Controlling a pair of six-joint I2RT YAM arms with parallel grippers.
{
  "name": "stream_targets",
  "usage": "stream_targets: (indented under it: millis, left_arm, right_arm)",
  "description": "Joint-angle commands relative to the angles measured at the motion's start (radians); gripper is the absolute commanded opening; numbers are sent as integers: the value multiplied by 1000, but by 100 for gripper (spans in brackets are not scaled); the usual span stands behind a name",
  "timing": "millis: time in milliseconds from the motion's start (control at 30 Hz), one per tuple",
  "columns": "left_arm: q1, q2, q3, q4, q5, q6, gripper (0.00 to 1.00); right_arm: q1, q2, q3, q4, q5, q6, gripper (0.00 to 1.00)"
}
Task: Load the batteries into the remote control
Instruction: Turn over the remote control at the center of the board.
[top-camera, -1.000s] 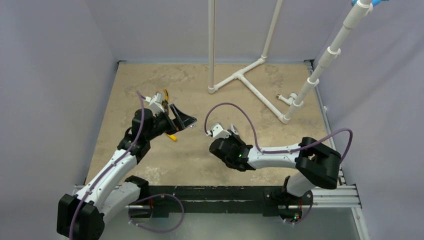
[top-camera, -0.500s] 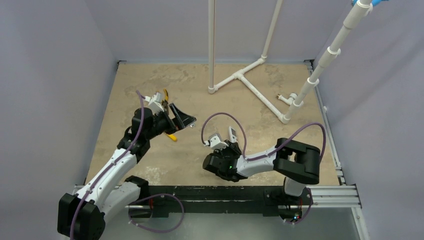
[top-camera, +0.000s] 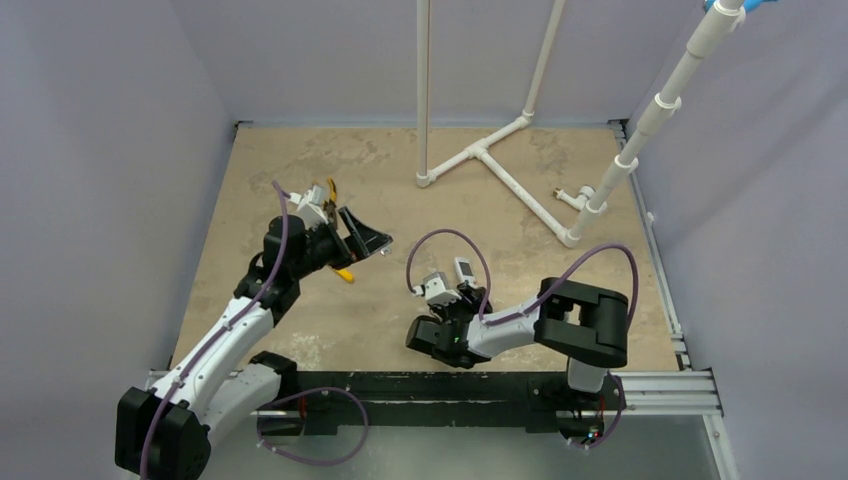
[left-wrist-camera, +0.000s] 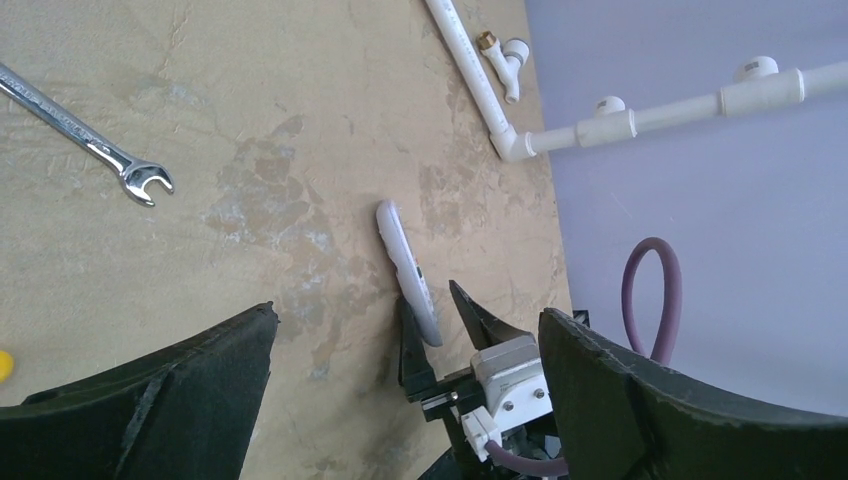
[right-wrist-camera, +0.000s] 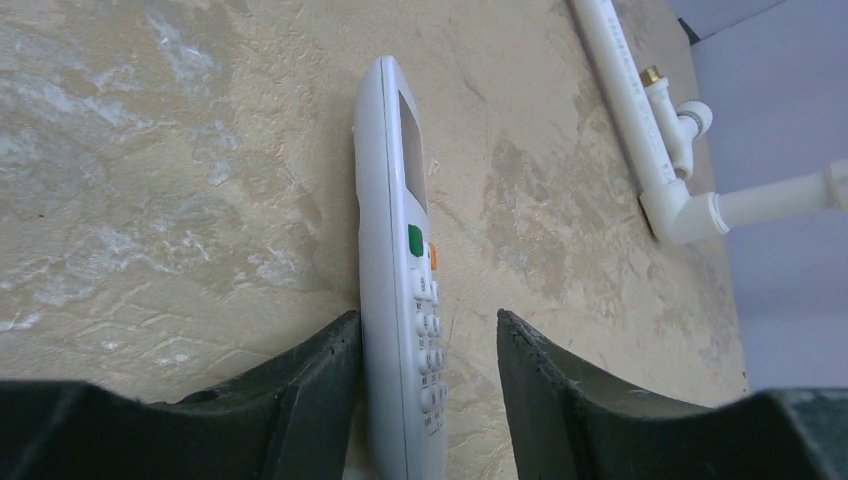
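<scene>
Right gripper (right-wrist-camera: 425, 320) astride the remote control (right-wrist-camera: 392, 200).
Its jaws stand apart, one on either side of it, on the table (right-wrist-camera: 150, 150); left gripper (left-wrist-camera: 405, 313) spread wide, empty.

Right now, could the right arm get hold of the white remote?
Probably yes. The right hand is down at the table with the remote control lying between its open fingers, one finger close against it, a gap at the other. Nothing covers the remote.

Remote control (right-wrist-camera: 395, 250) fills gap between right gripper (right-wrist-camera: 428, 320) jaws, slack one side. Bare tabletop (left-wrist-camera: 260, 110) toward wrench (left-wrist-camera: 90, 140). White pipes (left-wrist-camera: 470, 60) block far right.
</scene>
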Motion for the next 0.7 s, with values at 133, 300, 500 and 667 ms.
stream_targets:
  millis: [133, 300, 500, 667]
  left_arm:
    - [37, -48, 32, -48, -24, 32, 100]
    - [51, -99, 31, -97, -75, 54, 100]
    - [51, -139, 56, -196, -146, 128, 100]
    - [51, -188, 92, -295, -219, 193, 100]
  right_arm:
    - [9, -112, -65, 182, -215, -57, 58]
    - [7, -213, -118, 370, -377, -124, 66]
    - [-70, -317, -97, 435, -510, -223, 69]
    - [-352, -467, -119, 438, -880, -205, 71]
